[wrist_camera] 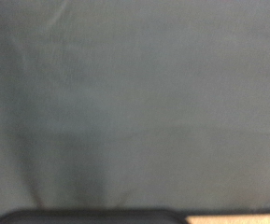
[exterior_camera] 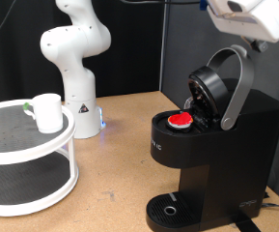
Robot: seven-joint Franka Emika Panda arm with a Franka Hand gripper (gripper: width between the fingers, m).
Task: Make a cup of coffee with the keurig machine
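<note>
The keurig machine point(exterior_camera: 237, 145) stands at the exterior view's right with its silver-handled lid point(exterior_camera: 234, 82) raised. A small pod with a red top point(exterior_camera: 181, 120) sits in the open chamber. The round drip tray point(exterior_camera: 168, 210) at its base holds nothing. The cup point(exterior_camera: 48, 112), a white mug with a green mark, stands on the top tier of a round white shelf point(exterior_camera: 9, 145) at the left. My gripper's white hand point(exterior_camera: 250, 17) hangs above the machine at the top right; its fingers do not show. The wrist view shows a blurred dark grey surface, with a black edge and a strip of tabletop at the bottom.
The white arm base point(exterior_camera: 76, 92) stands on the wooden table behind the shelf. The two-tier shelf takes up the exterior view's left side. Bare tabletop point(exterior_camera: 120, 164) lies between the shelf and the machine.
</note>
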